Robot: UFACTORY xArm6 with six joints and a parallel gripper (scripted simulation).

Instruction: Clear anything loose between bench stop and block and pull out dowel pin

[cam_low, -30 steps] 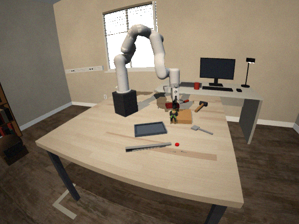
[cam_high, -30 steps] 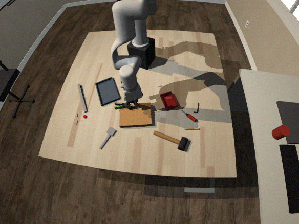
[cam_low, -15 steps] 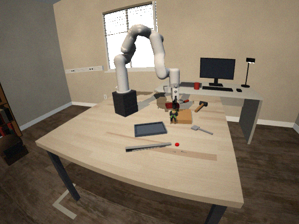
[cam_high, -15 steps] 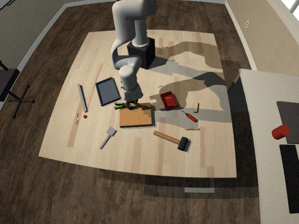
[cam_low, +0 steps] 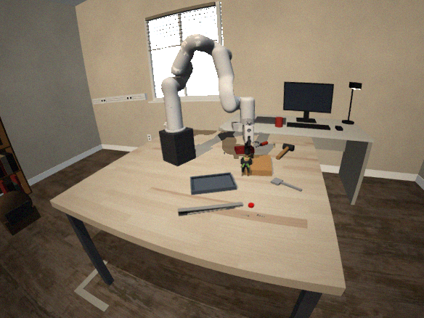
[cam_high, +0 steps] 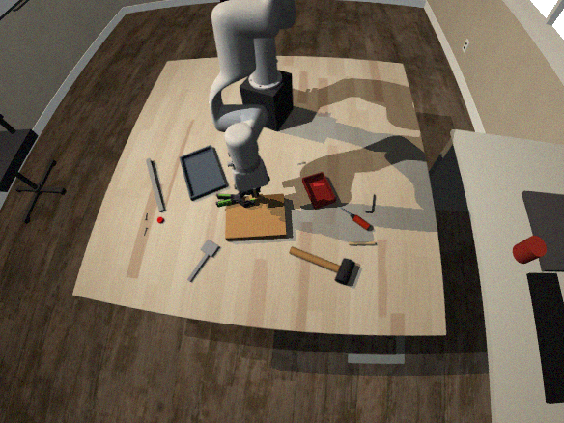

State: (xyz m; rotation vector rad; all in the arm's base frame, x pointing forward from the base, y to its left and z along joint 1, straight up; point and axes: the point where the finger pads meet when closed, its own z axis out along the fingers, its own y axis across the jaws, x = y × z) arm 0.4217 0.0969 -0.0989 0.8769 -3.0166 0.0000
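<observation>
The brown bench board [cam_high: 256, 217] lies mid-table; it also shows in the exterior view [cam_low: 262, 165]. A spring clamp with green handles [cam_high: 228, 199] sits at the board's back left corner, standing dark and green in the exterior view [cam_low: 246, 164]. My gripper [cam_high: 248, 194] points straight down over that corner, just above the clamp [cam_low: 247, 148]. Its fingers are shut narrowly on a thin thing, which I take to be the dowel pin. The small wooden block and the stop are hidden under the gripper and clamp.
A blue-grey tray [cam_high: 203, 172] lies left of the board, a red bin [cam_high: 319, 189] right of it. A mallet [cam_high: 325, 265], a screwdriver [cam_high: 357, 219], a hex key [cam_high: 372, 204], a scraper [cam_high: 204, 258], a metal bar [cam_high: 155, 184] and a red disc [cam_high: 160, 219] lie around.
</observation>
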